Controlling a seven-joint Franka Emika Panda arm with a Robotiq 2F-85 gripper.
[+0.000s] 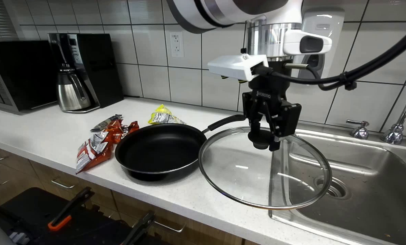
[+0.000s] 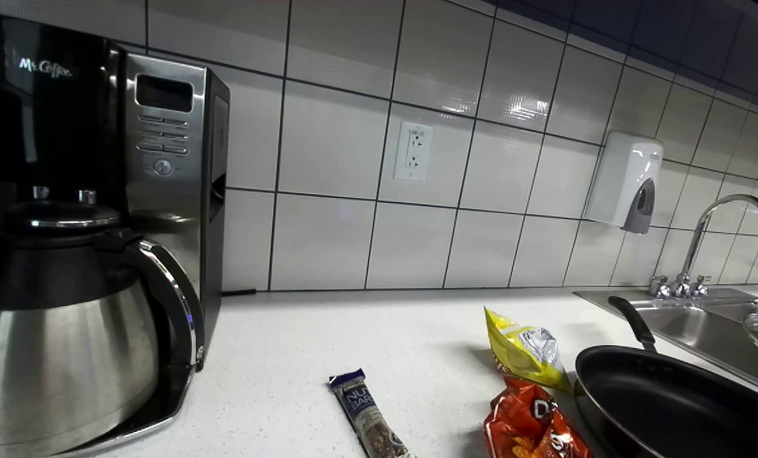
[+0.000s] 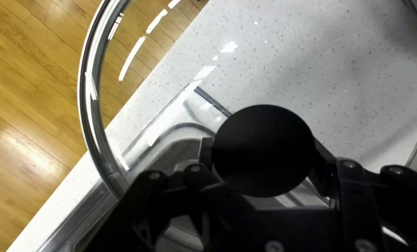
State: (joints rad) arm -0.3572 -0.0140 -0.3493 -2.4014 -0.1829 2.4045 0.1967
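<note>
Glass lid (image 1: 254, 173), silvery rim (image 3: 87, 87), black knob (image 3: 264, 150)

White tiled wall (image 1: 185, 86); speckled pale countertop (image 2: 277, 343); wood drawers (image 1: 206, 234) below; glossy plank floor (image 3: 26, 87).

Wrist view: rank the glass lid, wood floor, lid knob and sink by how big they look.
1. Glass lid
2. Wood floor
3. Lid knob, perhaps enlarged by nearness to the camera
Unranked: Sink; too much is hidden to judge.

a coffee maker (image 1: 95, 64) stands by a tiled wall (image 2: 328, 143) bearing an outlet (image 2: 413, 151) and soap dispenser (image 2: 626, 181).
</note>
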